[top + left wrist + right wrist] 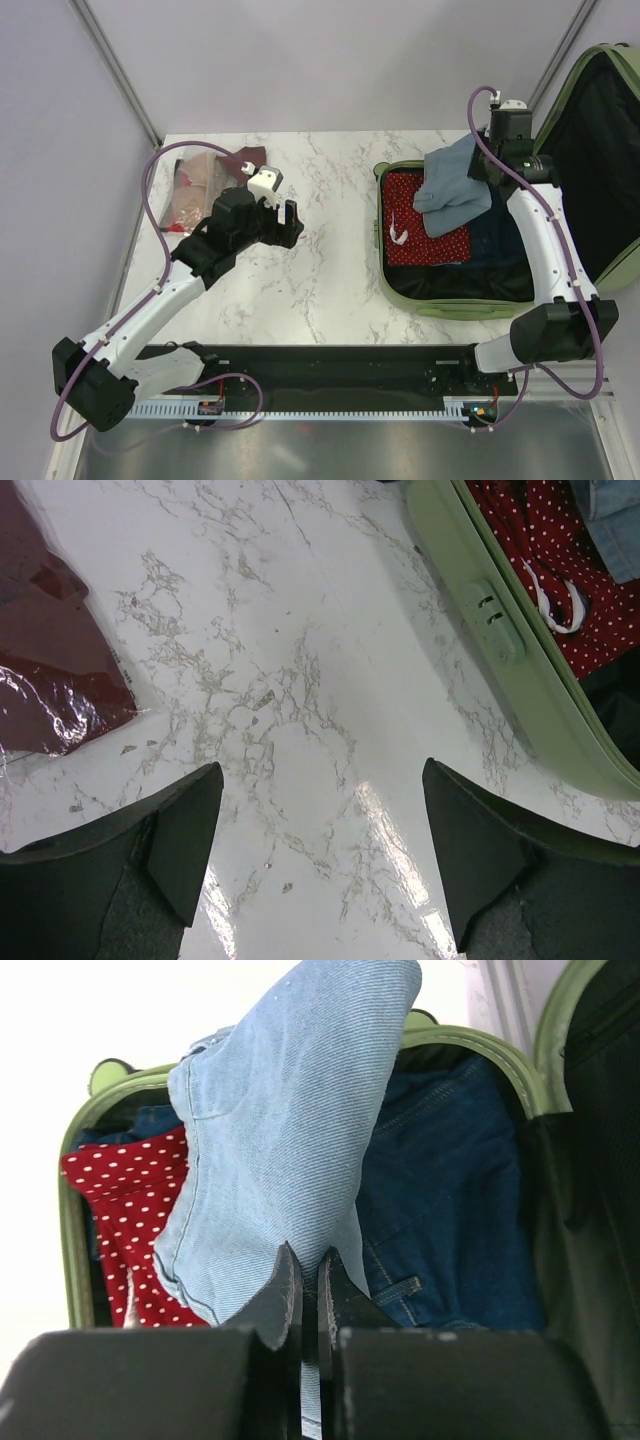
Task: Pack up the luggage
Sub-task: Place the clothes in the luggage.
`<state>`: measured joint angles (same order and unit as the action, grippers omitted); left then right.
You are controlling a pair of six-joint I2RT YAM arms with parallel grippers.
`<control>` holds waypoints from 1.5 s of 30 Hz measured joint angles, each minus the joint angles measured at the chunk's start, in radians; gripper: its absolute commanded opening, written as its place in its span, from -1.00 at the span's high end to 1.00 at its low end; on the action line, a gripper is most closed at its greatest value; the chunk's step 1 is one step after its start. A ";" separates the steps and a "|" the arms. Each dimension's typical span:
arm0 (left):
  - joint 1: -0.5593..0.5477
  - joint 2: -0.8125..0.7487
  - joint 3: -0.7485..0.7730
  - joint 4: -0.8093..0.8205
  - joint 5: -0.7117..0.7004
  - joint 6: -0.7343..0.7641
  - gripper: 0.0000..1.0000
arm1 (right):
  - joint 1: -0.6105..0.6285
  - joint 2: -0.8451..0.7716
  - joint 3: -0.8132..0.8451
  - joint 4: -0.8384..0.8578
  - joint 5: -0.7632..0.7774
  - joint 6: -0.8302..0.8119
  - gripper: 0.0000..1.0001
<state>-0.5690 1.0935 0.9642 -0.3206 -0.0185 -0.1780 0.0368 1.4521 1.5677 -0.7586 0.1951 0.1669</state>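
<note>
The luggage (452, 309) is lying open at the worktop's (320, 260) right end, its stiff, bulky shell probably handling best by rim or lid edge, while the right gripper (310, 1280) is dangling a limp denim garment (455, 195) above it in clamped jaws, and the left gripper (322, 780) is hovering wide-jawed, empty.

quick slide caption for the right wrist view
Right gripper shut on a light-blue denim garment above the open luggage holding dark jeans and red polka-dot fabric.
</note>
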 measured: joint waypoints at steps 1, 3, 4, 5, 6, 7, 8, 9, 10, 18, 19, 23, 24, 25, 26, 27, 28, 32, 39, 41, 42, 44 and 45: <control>0.000 0.000 0.000 0.000 0.000 0.000 -0.75 | 0.000 -0.003 0.000 0.002 -0.005 0.000 1.00; 0.000 0.000 0.000 0.000 0.000 0.000 -0.75 | 0.003 -0.005 0.005 0.003 -0.012 0.000 1.00; 0.000 0.000 0.000 0.000 0.000 0.000 -0.75 | 0.004 -0.005 0.007 0.003 -0.013 0.000 1.00; 0.000 0.000 0.000 0.000 0.000 0.000 -0.75 | 0.004 -0.006 0.008 0.003 -0.013 -0.001 1.00; 0.000 0.001 0.000 0.000 0.000 0.000 -0.75 | 0.003 -0.006 0.008 0.003 -0.012 -0.002 1.00; 0.000 0.002 0.000 0.000 0.000 0.000 -0.75 | 0.000 -0.007 0.008 0.002 -0.010 -0.003 1.00; 0.000 0.003 0.000 0.000 0.000 0.000 -0.75 | -0.003 -0.008 0.008 0.002 -0.009 -0.004 1.00; 0.000 0.005 0.000 0.000 0.000 0.000 -0.75 | -0.008 -0.009 0.008 0.002 -0.006 -0.004 1.00; 0.000 0.007 0.000 0.000 0.000 0.000 -0.75 | -0.013 -0.011 0.008 0.002 -0.002 -0.005 1.00; 0.000 0.014 0.000 -0.003 0.001 0.000 -0.75 | -0.090 -0.035 0.007 0.002 0.013 -0.005 1.00; 0.000 0.014 0.000 -0.003 0.001 0.000 -0.75 | -0.097 -0.035 0.006 0.003 0.015 -0.005 1.00; 0.000 0.019 0.000 -0.004 0.001 0.000 -0.75 | -0.109 -0.033 -0.021 0.019 0.016 -0.005 1.00; 0.000 0.019 0.000 -0.005 0.002 0.000 -0.75 | -0.111 -0.030 -0.029 0.024 0.017 -0.005 1.00; 0.000 0.020 0.000 -0.007 0.002 0.000 -0.75 | -0.114 -0.026 -0.039 0.033 0.018 -0.005 1.00; 0.000 0.021 0.000 -0.008 0.002 0.000 -0.75 | -0.119 -0.018 -0.048 0.041 0.022 -0.005 1.00; 0.000 0.021 0.000 -0.008 0.002 0.000 -0.75 | -0.124 -0.009 -0.056 0.049 0.027 -0.005 1.00; 0.000 0.021 0.000 -0.008 0.002 0.000 -0.75 | -0.130 0.004 -0.064 0.057 0.034 -0.005 1.00; 0.000 0.021 0.000 -0.008 0.002 0.000 -0.75 | -0.160 0.059 -0.097 0.072 0.066 -0.004 1.00; 0.000 0.021 0.000 -0.015 0.005 0.000 -0.75 | -0.198 0.174 -0.099 0.079 0.135 -0.003 1.00; 0.000 0.021 0.000 -0.015 0.009 0.000 -0.75 | -0.201 0.204 -0.099 0.079 0.156 -0.003 1.00; 0.000 0.022 0.000 -0.015 0.013 0.000 -0.75 | -0.204 0.221 -0.099 0.079 0.170 -0.003 1.00; 0.000 0.025 0.000 -0.015 0.021 0.000 -0.75 | -0.204 0.253 -0.099 0.079 0.198 -0.003 1.00; 0.000 0.026 0.000 -0.015 0.022 0.000 -0.75 | -0.204 0.264 -0.099 0.079 0.210 -0.003 1.00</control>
<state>-0.5690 1.1198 0.9642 -0.3355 0.0036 -0.1780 -0.1669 1.7161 1.4685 -0.6792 0.4049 0.1638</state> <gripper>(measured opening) 0.877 0.034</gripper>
